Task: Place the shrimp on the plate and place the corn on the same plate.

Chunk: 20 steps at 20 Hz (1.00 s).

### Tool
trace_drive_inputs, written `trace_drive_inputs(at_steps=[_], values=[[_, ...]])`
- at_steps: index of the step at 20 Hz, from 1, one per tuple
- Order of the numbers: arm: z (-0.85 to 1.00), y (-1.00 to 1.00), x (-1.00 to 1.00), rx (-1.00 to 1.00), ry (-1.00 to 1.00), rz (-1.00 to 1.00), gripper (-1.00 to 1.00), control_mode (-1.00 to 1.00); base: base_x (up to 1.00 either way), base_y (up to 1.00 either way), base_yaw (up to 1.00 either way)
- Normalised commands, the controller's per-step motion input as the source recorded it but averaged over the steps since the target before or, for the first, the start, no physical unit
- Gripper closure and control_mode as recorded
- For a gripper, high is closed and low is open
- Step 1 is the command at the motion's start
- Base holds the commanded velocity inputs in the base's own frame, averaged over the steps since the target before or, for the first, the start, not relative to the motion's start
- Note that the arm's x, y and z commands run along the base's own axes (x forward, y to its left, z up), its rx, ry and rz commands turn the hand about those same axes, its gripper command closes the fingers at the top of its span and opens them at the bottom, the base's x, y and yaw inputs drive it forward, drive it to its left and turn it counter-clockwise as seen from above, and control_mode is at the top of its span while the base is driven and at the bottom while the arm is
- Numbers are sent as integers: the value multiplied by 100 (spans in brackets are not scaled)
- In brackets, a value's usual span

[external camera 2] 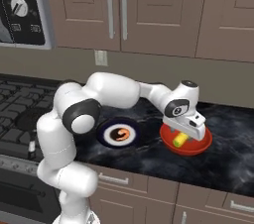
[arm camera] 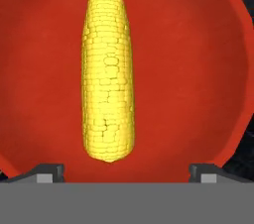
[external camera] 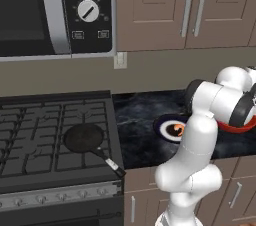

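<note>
The small curled orange shrimp (external camera 2: 120, 134) already lies on the round navy-rimmed plate (external camera 2: 105, 139), centre of the right base view. Step in hand: fetching the corn. The long yellow corn cob (arm camera: 108, 72) lies in the red bowl (arm camera: 44, 44) on the dark marbled tabletop (external camera 2: 149, 161). The hand (external camera 2: 184, 136) hangs directly above it, released, fingers spread either side. Next move, by judgement: descend and clench across the cob's middle.

Colours I see from here

Yellow kernelled corn (arm camera: 108, 74) lies in a red bowl (arm camera: 198, 69); orange shrimp (external camera 2: 120, 134), I think, on the navy-rimmed plate (external camera 2: 105, 138); black marbled table (external camera 2: 228, 163).
</note>
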Motion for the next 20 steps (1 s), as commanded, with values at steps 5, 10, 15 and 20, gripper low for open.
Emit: trace_drive_inputs(at_steps=[5, 10, 15, 20], values=[[0, 0, 16, 0, 0, 1, -100, -100, 13, -1, 2], [-16, -22, 33, 0, 0, 6, -100, -100, 0, 0, 0], [-30, -32, 30, 1, 0, 8, -100, -100, 0, 0, 0], [-20, -13, 5, 3, 0, 2, -100, -100, 0, 0, 0]])
